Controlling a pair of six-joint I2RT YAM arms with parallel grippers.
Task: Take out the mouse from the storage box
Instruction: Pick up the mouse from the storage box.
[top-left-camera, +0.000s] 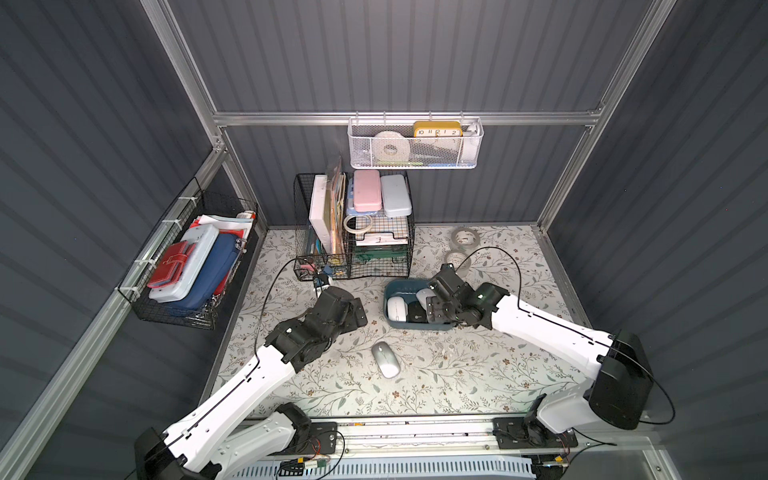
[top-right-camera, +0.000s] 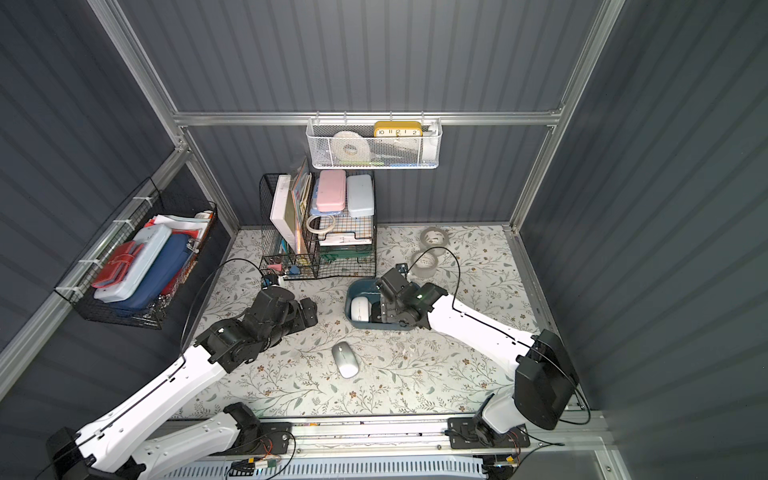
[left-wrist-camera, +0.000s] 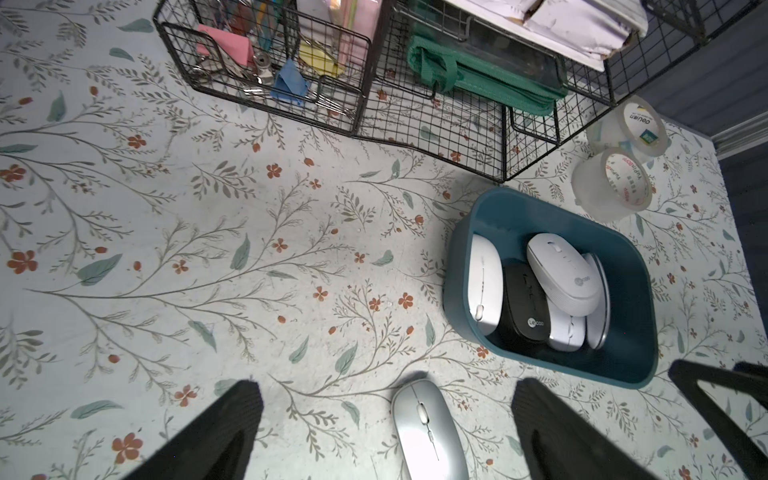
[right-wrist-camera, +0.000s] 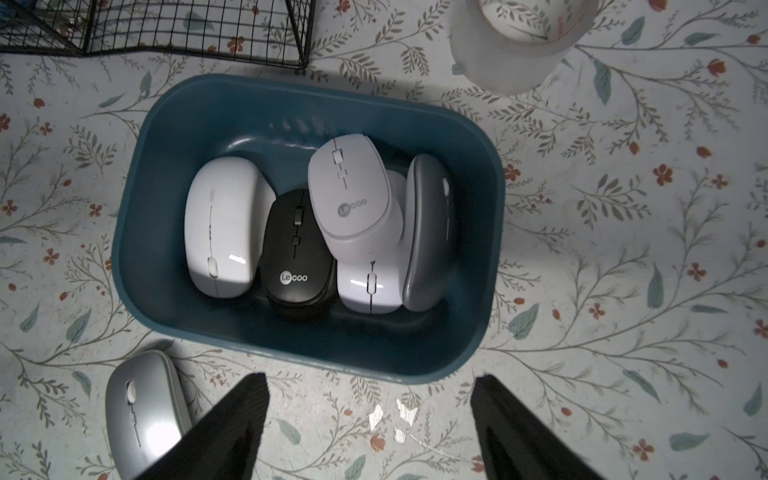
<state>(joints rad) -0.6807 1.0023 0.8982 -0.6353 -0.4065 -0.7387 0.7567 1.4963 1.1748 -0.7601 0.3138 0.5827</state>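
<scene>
Right claw (right-wrist-camera: 370, 378): you've got it spread, empty, over storage box (right-wrist-camera: 166, 124) rim.
Left claw (left-wrist-camera: 386, 384): wide apart, empty; silver mouse (left-wrist-camera: 428, 432) near it.
Contents: five mice (right-wrist-camera: 286, 249) inside.

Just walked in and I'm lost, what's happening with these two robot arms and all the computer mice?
The right gripper hangs open and empty over the teal storage box. The box holds five mice, with a white mouse lying on top of the others. One silver mouse already lies out on the table. The left gripper is open too, holding nothing, above the table near that silver mouse.
</scene>
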